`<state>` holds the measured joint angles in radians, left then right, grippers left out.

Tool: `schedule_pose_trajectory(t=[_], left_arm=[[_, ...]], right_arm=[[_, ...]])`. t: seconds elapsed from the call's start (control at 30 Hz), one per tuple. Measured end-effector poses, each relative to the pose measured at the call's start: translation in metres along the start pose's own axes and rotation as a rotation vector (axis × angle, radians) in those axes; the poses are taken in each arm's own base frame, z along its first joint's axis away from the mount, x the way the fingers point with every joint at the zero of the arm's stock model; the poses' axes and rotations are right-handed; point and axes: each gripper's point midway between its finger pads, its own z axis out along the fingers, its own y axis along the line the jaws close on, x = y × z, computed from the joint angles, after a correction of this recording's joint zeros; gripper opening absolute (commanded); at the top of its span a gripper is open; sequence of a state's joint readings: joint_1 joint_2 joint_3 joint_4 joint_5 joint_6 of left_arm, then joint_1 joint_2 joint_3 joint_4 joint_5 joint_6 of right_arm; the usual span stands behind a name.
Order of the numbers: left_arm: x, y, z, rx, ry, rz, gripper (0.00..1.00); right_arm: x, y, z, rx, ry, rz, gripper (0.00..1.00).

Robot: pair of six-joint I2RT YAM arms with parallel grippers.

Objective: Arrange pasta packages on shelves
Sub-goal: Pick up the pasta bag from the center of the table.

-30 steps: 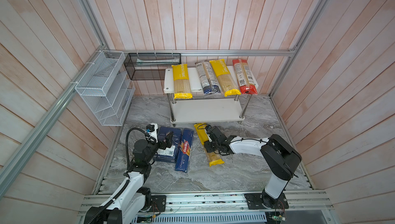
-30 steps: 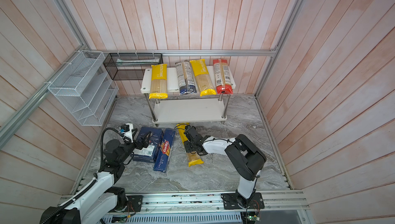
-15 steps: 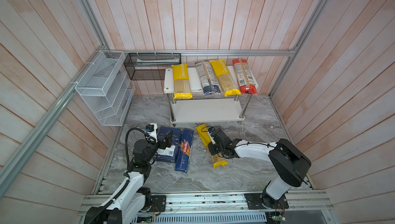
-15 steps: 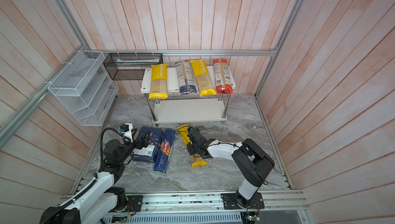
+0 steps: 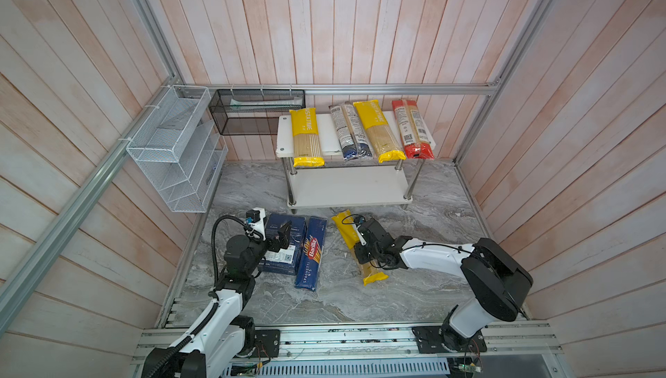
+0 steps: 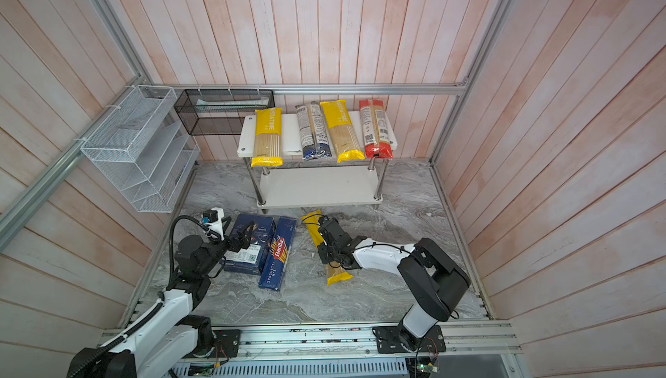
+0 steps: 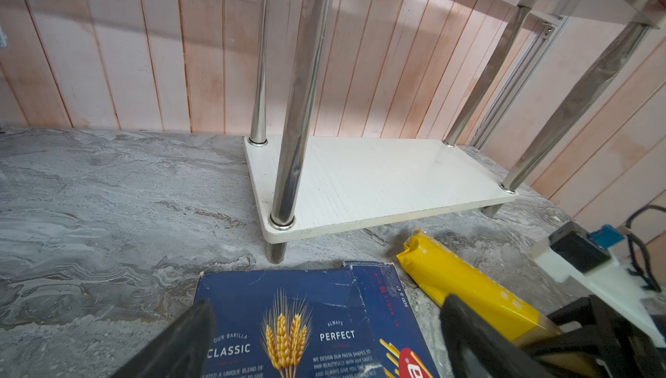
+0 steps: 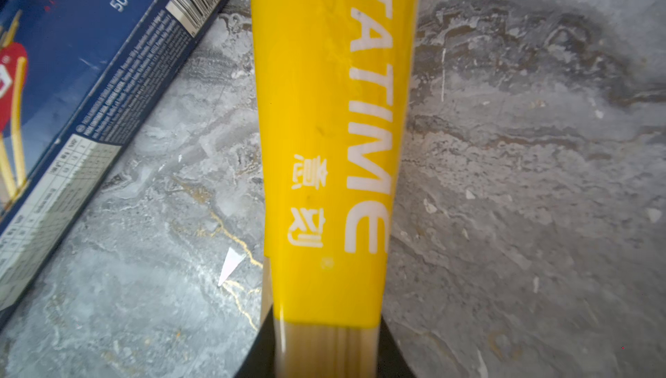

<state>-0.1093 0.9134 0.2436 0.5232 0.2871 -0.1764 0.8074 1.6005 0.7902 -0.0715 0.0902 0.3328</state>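
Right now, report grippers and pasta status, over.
Left gripper open over Barilla box. Right gripper shut on yellow PASTATIME bag, bag lying on floor. Lower shelf bare, nothing between.

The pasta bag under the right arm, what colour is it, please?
The long bag is yellow with white lettering, clearest in the right wrist view.

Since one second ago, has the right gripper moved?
Yes, the right gripper moved slightly to the right, with the yellow PASTATIME bag.
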Motion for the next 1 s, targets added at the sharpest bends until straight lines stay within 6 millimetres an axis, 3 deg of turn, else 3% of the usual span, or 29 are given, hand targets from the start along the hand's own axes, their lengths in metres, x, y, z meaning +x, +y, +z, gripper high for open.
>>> schedule_pose_trajectory(t=[0.13, 0.3, 0.63, 1.0], left_arm=[[0.001, 0.0, 0.0, -0.001, 0.003, -0.001, 1.0], [0.003, 0.001, 0.001, -0.002, 0.011, -0.003, 1.0], [0.004, 0.001, 0.001, -0.002, 0.013, -0.004, 1.0], [0.004, 0.001, 0.002, -0.003, 0.015, -0.005, 1.0]], right_arm=[[0.003, -0.005, -0.011, 0.016, 0.005, 0.0, 0.07], [-0.009, -0.01, -0.025, 0.018, -0.035, 0.019, 0.02], [-0.015, -0.023, -0.043, 0.04, -0.054, 0.047, 0.0], [-0.037, -0.057, -0.061, 0.079, -0.12, 0.146, 0.0]])
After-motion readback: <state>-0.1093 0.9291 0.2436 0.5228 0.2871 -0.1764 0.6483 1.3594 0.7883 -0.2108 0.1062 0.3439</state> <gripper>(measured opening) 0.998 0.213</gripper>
